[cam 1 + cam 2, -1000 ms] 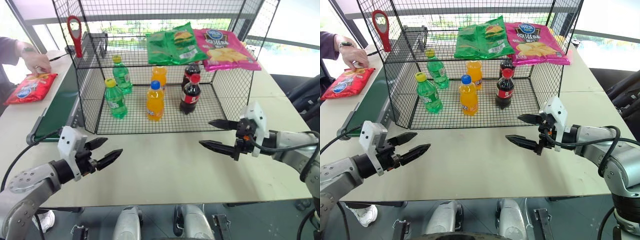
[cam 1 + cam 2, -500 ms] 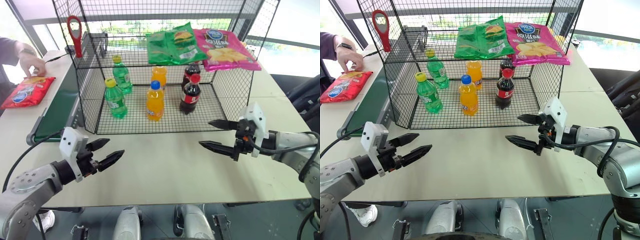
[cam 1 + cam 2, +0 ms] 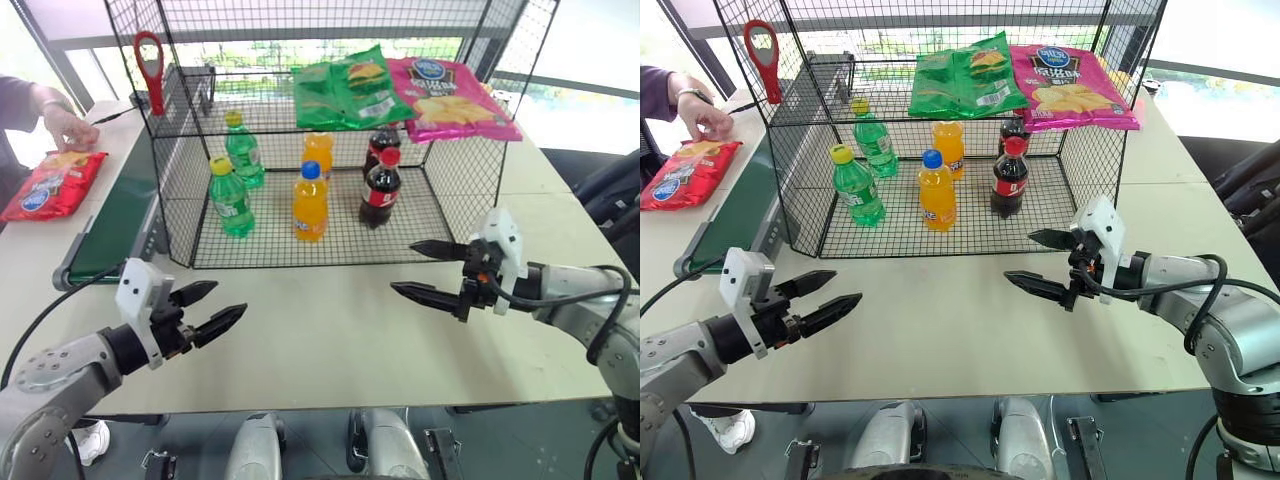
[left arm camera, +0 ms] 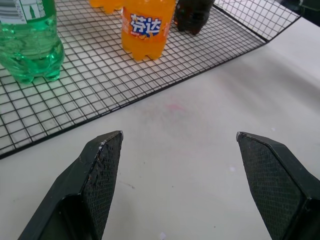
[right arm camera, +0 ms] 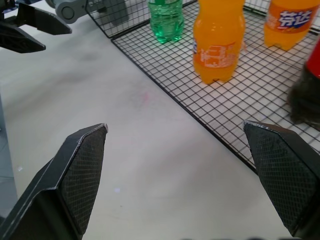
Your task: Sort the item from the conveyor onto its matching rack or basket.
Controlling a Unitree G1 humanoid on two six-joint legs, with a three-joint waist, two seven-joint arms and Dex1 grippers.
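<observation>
Since a second ago, the red chip bag (image 3: 48, 186) has slid a little toward the near left on the bench (image 3: 330, 340), and the person's hand (image 3: 70, 126) has lifted off it, now just behind it. It lies left of the green conveyor (image 3: 120, 215), off the belt. Both the left tool (image 3: 207, 311) and the right tool (image 3: 425, 271) hover over the bench before the rack (image 3: 190, 150), fingers apart, holding nothing.

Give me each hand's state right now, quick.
Left hand: open, holding nothing, above the table.
Right hand: open, holding nothing, in front of the rack.
</observation>
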